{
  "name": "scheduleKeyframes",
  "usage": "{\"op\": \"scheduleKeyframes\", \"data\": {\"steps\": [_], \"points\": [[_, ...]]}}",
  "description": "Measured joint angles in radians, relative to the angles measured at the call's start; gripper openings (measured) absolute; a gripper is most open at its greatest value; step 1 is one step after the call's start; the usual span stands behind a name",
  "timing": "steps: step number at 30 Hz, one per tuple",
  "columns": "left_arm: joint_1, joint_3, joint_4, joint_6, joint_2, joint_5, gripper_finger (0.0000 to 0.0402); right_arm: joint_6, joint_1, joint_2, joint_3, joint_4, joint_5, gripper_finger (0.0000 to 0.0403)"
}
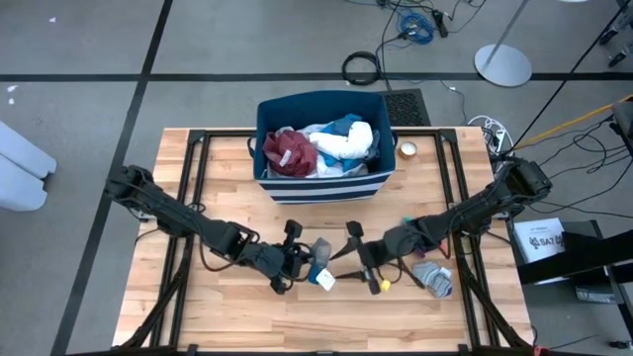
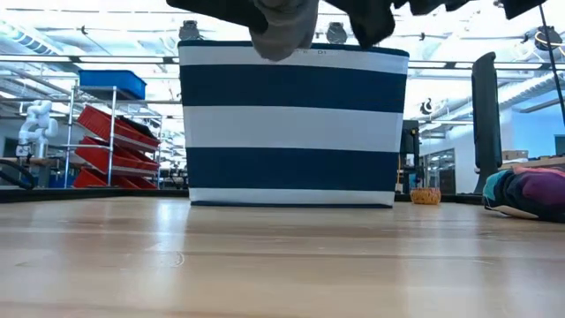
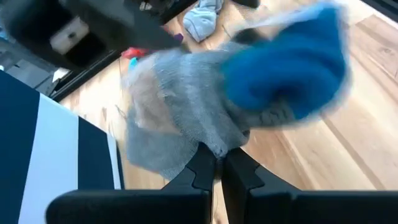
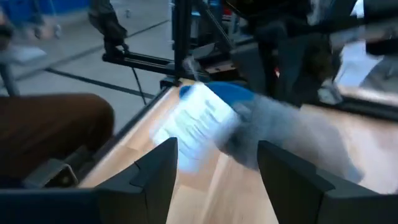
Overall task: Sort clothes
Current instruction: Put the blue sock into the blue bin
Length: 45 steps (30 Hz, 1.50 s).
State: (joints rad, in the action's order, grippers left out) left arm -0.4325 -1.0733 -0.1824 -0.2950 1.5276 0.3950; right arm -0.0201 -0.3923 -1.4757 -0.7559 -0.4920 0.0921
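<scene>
From above, the left gripper point(image 1: 300, 259) hung over the middle of the wooden table point(image 1: 198, 307), its fingers pinched on a grey sock point(image 1: 320, 249) with a blue toe and a white paper tag point(image 1: 325, 281). The right gripper point(image 1: 362, 259) faced it from just beside the sock, fingers spread and holding nothing. A second bundle of socks point(image 1: 433, 277) lay on the table behind the right gripper. The striped navy bin point(image 1: 321, 148) stood well beyond both sets of fingers, holding maroon, white and blue clothes point(image 1: 316, 146).

At table height, the grey sock point(image 2: 284, 34) dangled at the top edge in front of the bin point(image 2: 291, 124), clear of the tabletop; a teal and purple sock point(image 2: 525, 193) rested at the far right.

The left wrist camera showed its two fingertips point(image 3: 202, 171) closed together on the grey fabric point(image 3: 180, 118), the blue toe point(image 3: 292, 68) bulging just past them.

The right wrist camera showed its fingers point(image 4: 155, 171) wide apart, with the tag point(image 4: 196, 127) and grey sock point(image 4: 280, 137) just ahead of the gap between them.
</scene>
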Motion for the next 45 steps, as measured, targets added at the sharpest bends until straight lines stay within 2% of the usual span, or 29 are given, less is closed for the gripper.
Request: {"op": "scheduleKeyframes", "data": {"steps": [7,10,15,20,24,29,34,40,45], "points": [[0.001,0.000,-0.002,0.003,0.000,-0.052,0.0015,-0.228,-0.080,0.000,0.000,-0.010,0.241,0.0208],[0.000,0.000,-0.001,0.004,0.000,-0.090,0.0015,-0.322,-0.096,0.000,0.000,-0.028,0.297,0.0208],[0.000,0.000,0.001,0.006,0.000,-0.134,0.0015,-0.481,-0.101,0.000,0.000,-0.043,0.296,0.0208],[0.000,0.000,0.042,0.005,0.002,-0.181,0.0015,-0.487,-0.100,-0.024,-0.002,-0.077,0.293,0.0208],[0.001,0.000,0.060,0.002,0.002,-0.203,0.0015,-0.463,-0.091,-0.064,-0.011,-0.107,0.219,0.0208],[0.001,0.000,0.063,0.002,0.003,-0.209,0.0015,-0.468,-0.087,-0.073,-0.048,-0.112,0.272,0.0200],[0.001,0.000,0.068,0.002,0.003,-0.213,0.0015,-0.419,-0.065,-0.074,-0.053,-0.090,0.266,0.0166],[0.001,0.000,0.070,0.001,0.004,-0.235,0.0015,-0.355,-0.045,-0.074,-0.053,-0.077,0.140,0.0112],[0.001,0.000,0.070,0.001,0.004,-0.231,0.0015,-0.332,-0.046,-0.074,-0.053,-0.061,0.139,0.0046]]}}
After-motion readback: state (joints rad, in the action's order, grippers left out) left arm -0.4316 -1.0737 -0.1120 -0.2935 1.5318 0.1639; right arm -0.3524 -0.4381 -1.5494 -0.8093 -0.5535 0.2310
